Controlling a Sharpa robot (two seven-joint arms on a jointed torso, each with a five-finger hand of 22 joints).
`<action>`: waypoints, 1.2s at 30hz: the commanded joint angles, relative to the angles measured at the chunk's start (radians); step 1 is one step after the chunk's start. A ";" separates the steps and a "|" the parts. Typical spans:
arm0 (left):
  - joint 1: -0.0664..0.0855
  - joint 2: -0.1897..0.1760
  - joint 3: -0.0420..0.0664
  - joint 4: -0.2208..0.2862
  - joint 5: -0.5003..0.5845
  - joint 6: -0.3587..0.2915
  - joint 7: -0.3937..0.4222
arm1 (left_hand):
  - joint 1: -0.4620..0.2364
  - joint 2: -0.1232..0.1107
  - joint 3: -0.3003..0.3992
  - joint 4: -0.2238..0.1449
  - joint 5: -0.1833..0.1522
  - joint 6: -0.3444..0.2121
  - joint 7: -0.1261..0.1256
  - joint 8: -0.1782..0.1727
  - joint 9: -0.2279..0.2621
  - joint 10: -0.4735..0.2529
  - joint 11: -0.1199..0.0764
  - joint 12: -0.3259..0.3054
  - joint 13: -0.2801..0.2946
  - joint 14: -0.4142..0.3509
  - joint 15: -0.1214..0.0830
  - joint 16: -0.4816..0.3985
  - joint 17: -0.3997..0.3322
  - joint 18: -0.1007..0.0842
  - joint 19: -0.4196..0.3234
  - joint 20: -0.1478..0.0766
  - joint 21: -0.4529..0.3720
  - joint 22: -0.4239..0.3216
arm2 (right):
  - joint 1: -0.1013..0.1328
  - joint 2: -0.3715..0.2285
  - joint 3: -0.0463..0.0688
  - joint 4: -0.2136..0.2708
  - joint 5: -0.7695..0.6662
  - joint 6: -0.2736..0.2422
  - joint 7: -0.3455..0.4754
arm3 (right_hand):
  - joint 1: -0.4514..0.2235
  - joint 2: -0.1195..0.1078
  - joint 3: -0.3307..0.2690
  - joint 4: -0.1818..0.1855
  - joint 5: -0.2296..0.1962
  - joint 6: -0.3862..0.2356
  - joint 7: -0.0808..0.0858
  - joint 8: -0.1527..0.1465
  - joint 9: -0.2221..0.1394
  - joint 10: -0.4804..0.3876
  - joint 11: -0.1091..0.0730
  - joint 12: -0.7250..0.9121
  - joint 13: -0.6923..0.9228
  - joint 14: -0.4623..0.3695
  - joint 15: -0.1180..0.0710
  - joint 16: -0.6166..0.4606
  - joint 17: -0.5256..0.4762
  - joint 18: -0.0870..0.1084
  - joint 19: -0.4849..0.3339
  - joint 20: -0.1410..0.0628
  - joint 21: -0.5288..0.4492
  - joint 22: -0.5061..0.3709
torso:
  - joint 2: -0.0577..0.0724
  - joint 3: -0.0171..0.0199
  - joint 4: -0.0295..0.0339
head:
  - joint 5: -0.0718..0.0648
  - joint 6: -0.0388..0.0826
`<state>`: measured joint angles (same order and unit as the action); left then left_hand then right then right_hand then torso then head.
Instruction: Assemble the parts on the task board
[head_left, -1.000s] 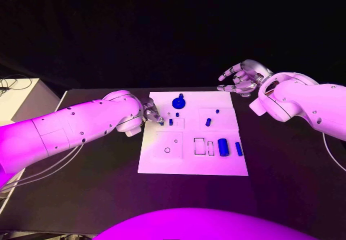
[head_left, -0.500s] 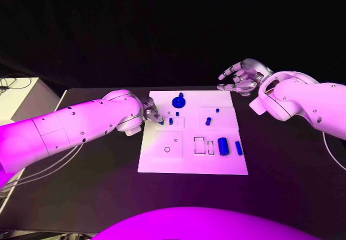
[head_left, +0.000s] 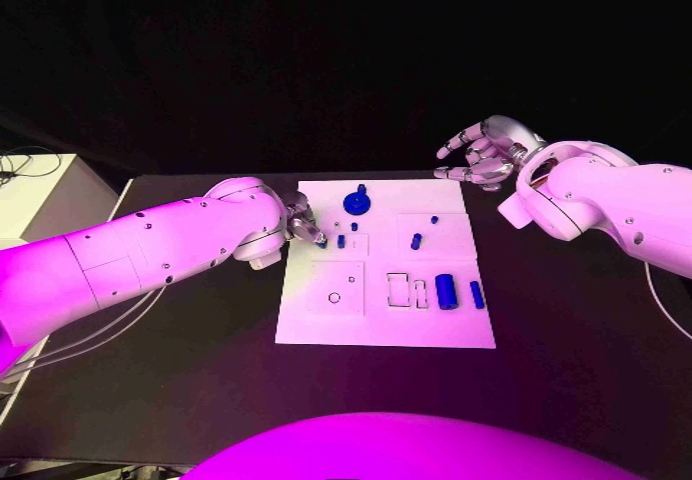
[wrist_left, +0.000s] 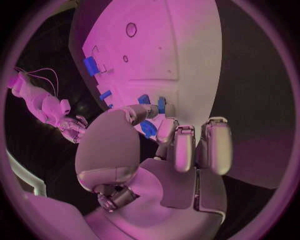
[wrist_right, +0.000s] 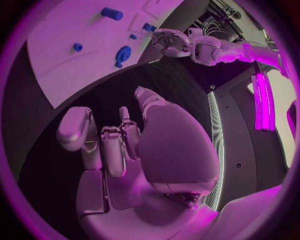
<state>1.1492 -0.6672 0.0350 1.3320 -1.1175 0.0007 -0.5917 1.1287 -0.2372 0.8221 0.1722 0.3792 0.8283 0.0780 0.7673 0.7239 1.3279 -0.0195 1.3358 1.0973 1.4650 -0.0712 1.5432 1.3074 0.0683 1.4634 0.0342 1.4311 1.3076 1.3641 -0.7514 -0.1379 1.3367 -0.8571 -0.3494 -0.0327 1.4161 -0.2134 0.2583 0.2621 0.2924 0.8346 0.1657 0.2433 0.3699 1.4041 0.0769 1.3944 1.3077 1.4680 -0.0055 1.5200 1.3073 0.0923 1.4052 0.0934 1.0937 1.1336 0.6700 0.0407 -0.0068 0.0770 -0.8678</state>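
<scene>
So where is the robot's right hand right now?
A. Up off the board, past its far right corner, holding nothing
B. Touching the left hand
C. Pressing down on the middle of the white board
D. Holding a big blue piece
A. The right hand hangs beyond the far right corner of the task board, fingers spread with nothing in them; the left hand is at the board's left edge.

left arm reaches in from the near left, left hand (head_left: 302, 224) low, fingers (wrist_left: 185, 145) curled forward, thumb bent in toward them; whether it grips anything, can't tell; right arm bent at far right, right hand (head_left: 483, 153) raised, fingers spread, holding nothing
</scene>
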 joint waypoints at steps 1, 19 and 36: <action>-0.002 0.005 -0.003 0.001 -0.043 0.043 0.000 | 0.003 0.008 0.128 -0.124 0.002 0.032 -0.024 0.002 0.082 0.003 -0.002 -0.001 -0.001 0.093 -0.009 0.003 0.219 -0.019 0.011 -0.003 0.006 0.071 | 0.000 -0.001 0.000 0.003 -0.009 0.012 0.006 | -0.006 -0.002 0.006 0.002 0.004 -0.008 -0.002 0.006 0.001 -0.005 -0.001 -0.004 0.061 0.075 0.002 -0.004 0.145 0.013 -0.006 0.002 -0.006 -0.001 | 0.000 0.0002 0.0004 | 0.000 -0.001; -0.002 0.020 -0.020 -0.001 -0.100 0.087 -0.003 | 0.003 0.008 0.130 -0.127 0.001 0.031 -0.024 0.003 0.082 0.003 -0.002 0.000 -0.001 0.094 -0.009 0.005 0.222 -0.019 0.011 -0.004 0.006 0.072 | 0.000 -0.001 0.000 0.004 -0.009 0.012 0.007 | -0.008 -0.002 0.007 0.002 0.006 -0.008 -0.002 0.008 0.002 -0.004 -0.001 -0.002 0.062 0.076 0.002 -0.003 0.146 0.012 -0.005 0.002 -0.005 0.001 | 0.001 0.0003 -0.0005 | -0.004 -0.005; -0.002 0.021 -0.025 -0.017 -0.106 0.078 -0.017 | 0.003 0.009 0.135 -0.129 0.004 0.033 -0.025 0.005 0.082 0.006 -0.003 0.003 0.006 0.094 -0.010 0.005 0.223 -0.021 0.015 -0.004 0.011 0.079 | 0.000 -0.002 0.000 0.005 -0.010 0.012 0.006 | -0.008 -0.002 0.007 0.002 0.006 -0.008 -0.002 0.008 0.002 -0.004 -0.001 -0.002 0.062 0.076 0.002 -0.003 0.146 0.012 -0.005 0.002 -0.005 0.001 | 0.001 -0.0007 0.0023 | -0.007 -0.005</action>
<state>1.1579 -0.6438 0.0179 1.3177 -1.2246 0.0468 -0.5895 1.1287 -0.2371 0.8224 0.1725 0.3783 0.8286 0.0778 0.7645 0.8042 1.3277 -0.0192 1.3357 1.1015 1.4688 -0.0749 1.5432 1.3074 0.0597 1.4632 0.0342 1.4393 1.3075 1.3640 -0.7530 -0.1379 1.3401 -0.8578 -0.3491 -0.0328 1.4161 -0.2134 0.2611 0.2650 0.2924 0.8309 0.1620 0.2475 0.3706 1.4041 0.0769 1.3944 1.3074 1.4680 -0.0055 1.5200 1.3073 0.0924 1.4052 0.0934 1.0937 1.1336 0.6703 0.0406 -0.0056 0.0696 -0.8727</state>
